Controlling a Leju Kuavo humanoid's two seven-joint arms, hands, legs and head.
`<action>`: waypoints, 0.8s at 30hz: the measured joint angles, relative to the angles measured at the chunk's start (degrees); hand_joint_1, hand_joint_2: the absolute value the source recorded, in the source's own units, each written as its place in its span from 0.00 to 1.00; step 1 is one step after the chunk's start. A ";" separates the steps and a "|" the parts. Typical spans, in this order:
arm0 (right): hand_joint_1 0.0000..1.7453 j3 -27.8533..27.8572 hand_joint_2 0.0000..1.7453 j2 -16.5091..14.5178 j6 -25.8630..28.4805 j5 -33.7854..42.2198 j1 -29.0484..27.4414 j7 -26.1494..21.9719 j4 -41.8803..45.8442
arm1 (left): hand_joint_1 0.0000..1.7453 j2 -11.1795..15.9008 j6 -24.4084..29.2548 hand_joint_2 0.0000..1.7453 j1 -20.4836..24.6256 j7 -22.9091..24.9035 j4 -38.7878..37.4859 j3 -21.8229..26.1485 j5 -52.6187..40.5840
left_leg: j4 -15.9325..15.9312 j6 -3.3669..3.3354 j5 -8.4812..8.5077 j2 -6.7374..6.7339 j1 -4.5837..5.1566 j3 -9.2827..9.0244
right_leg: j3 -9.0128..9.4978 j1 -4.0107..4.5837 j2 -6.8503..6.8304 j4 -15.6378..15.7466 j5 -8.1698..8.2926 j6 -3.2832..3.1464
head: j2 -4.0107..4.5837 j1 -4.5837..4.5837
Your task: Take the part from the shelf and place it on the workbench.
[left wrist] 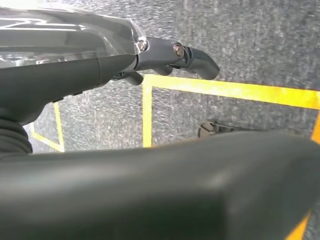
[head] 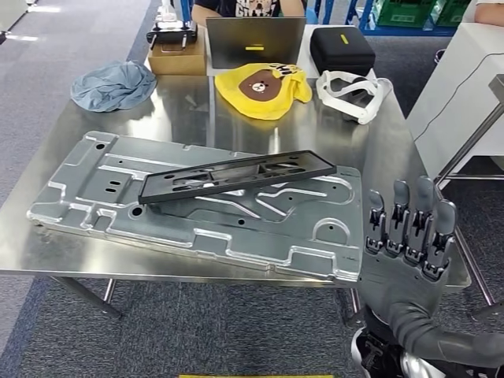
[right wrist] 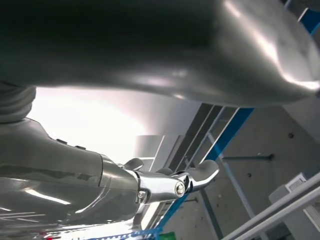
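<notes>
Long black plastic frame part (head: pixel 238 176) lies on stamped grey metal panel (head: pixel 178 216) on bench (head: pixel 386 150); right hand (head: pixel 410 236) beside panel, fingers (head: pixel 442 228) extended, empty.

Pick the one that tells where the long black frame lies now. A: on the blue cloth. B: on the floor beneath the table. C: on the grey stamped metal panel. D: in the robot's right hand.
C: the black frame lies flat across the grey metal panel on the table, while the right hand is raised off to the side, holding nothing.
</notes>
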State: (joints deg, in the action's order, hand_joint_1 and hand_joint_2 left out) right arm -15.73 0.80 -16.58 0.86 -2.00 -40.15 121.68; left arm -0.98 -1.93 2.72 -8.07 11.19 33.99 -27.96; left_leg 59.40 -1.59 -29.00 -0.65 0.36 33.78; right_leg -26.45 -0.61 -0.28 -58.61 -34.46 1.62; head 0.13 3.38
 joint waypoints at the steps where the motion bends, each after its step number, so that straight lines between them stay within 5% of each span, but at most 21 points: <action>1: 0.00 -0.09 0.00 -0.15 0.24 0.50 -0.09 0.21 -0.12 | 0.00 0.01 -0.01 0.00 0.00 0.32 0.00 0.16 -0.43 | 0.10 0.30 0.32 0.01 0.06 0.21 | 0.21 0.11 0.02 0.76 -0.19 -0.21 | 0.00 0.01; 4: 0.00 -1.89 0.00 0.48 3.59 3.02 -0.40 0.83 -0.98 | 0.00 0.04 -0.34 0.00 0.03 0.53 0.00 1.56 -3.07 | 0.66 1.23 -0.12 0.11 -0.04 0.76 | -0.68 -0.08 -0.24 1.07 0.75 -1.45 | 0.00 0.03; 6: 0.00 -3.06 0.00 0.89 3.10 3.19 -1.57 0.81 -2.52 | 0.00 0.00 -0.36 0.00 0.09 0.56 0.00 2.82 -4.06 | 4.30 1.95 -4.46 0.18 -0.31 1.83 | -1.84 -0.29 -0.56 1.18 1.79 -2.32 | 0.00 0.08; 8: 0.00 -3.22 0.00 0.90 1.28 2.76 -3.44 0.80 -4.47 | 0.00 -0.06 -0.28 0.00 0.10 0.63 0.00 3.72 -4.35 | 11.13 2.54 -9.37 0.19 -0.59 3.33 | -3.36 -0.24 -0.71 1.11 2.89 -2.50 | 0.00 0.11; 10: 0.00 -2.81 0.00 0.90 -0.48 3.22 -5.02 0.80 -6.78 | 0.00 -0.13 -0.26 0.00 0.07 0.59 0.00 4.39 -4.24 | 15.05 2.76 -9.83 0.19 -0.77 3.17 | -4.92 -0.22 -0.83 0.98 3.99 -2.36 | 0.00 0.12; 11: 0.00 -2.41 0.00 0.89 -1.42 3.68 -5.68 0.80 -8.13 | 0.00 -0.21 -0.26 0.00 0.05 0.51 0.00 4.68 -3.93 | 14.15 2.72 -8.32 0.19 -0.83 1.76 | -5.64 -0.22 -0.85 0.87 4.47 -2.22 | 0.00 0.12; 13: 0.00 -1.23 0.00 0.57 -3.27 4.69 -7.22 0.66 -11.34 | 0.00 -0.45 -0.19 0.00 0.10 0.25 0.00 5.27 -3.10 | 7.04 2.41 -5.21 0.29 -0.85 -3.65 | -6.75 -0.21 -0.84 0.64 5.29 -1.79 | 0.00 0.12; 15: 0.00 0.21 0.00 -0.27 -5.59 5.71 -8.97 0.29 -15.16 | 0.00 -0.82 -0.02 0.00 0.14 -0.05 0.00 6.03 -2.55 | -0.91 1.93 -4.70 0.50 -0.71 -8.76 | -7.33 -0.08 -0.84 0.41 6.06 -1.18 | 0.00 0.10; 18: 0.00 2.26 0.00 -1.58 -9.04 6.91 -10.67 0.01 -22.02 | 0.00 -1.60 0.21 0.00 0.07 -0.12 0.00 7.19 -2.23 | -3.93 1.13 -4.86 0.54 -0.47 -9.63 | -8.12 -0.15 -0.76 0.35 7.27 -0.11 | 0.00 0.09; 19: 0.00 2.90 0.00 -1.85 -9.81 7.07 -11.14 0.00 -24.31 | 0.00 -1.86 0.32 0.00 0.08 -0.03 0.00 7.50 -2.13 | -4.03 0.60 -4.47 0.42 -0.50 -9.11 | -8.56 -0.22 -0.60 0.03 6.69 0.24 | 0.00 0.06; 21: 0.00 4.05 0.00 -2.22 -10.95 7.23 -11.99 0.00 -28.29 | 0.00 -2.31 0.68 0.00 0.04 0.51 0.00 7.98 -2.00 | -4.15 -0.54 -3.32 0.17 -0.59 -7.71 | -9.76 -0.26 -0.26 -2.97 2.55 0.70 | 0.00 -0.02; 23: 0.00 5.21 0.00 -2.53 -12.03 7.42 -12.67 0.00 -31.90 | 0.00 -2.66 1.19 0.00 -0.10 1.53 0.00 8.41 -2.08 | -3.98 -1.09 -2.15 0.03 -0.31 -6.08 | -11.07 -0.25 -0.13 -9.55 -2.89 0.84 | 0.00 -0.07; 24: 0.00 5.83 0.00 -2.66 -12.47 7.52 -13.01 0.00 -33.54 | 0.00 -2.84 1.45 0.00 -0.18 2.09 0.00 8.60 -2.21 | -3.77 -1.23 -1.58 -0.02 -0.15 -5.18 | -11.37 -0.24 -0.11 -12.78 -4.15 0.87 | 0.00 -0.08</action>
State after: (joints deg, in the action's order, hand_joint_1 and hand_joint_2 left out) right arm -9.90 -1.85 -29.05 8.38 -15.01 -40.15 88.14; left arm -3.82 -0.47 2.54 -5.98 11.19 42.59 -30.17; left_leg 55.63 -2.82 -30.58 -0.67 0.20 28.60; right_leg -37.82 -0.85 -0.40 -71.39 -38.61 2.49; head 0.13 3.30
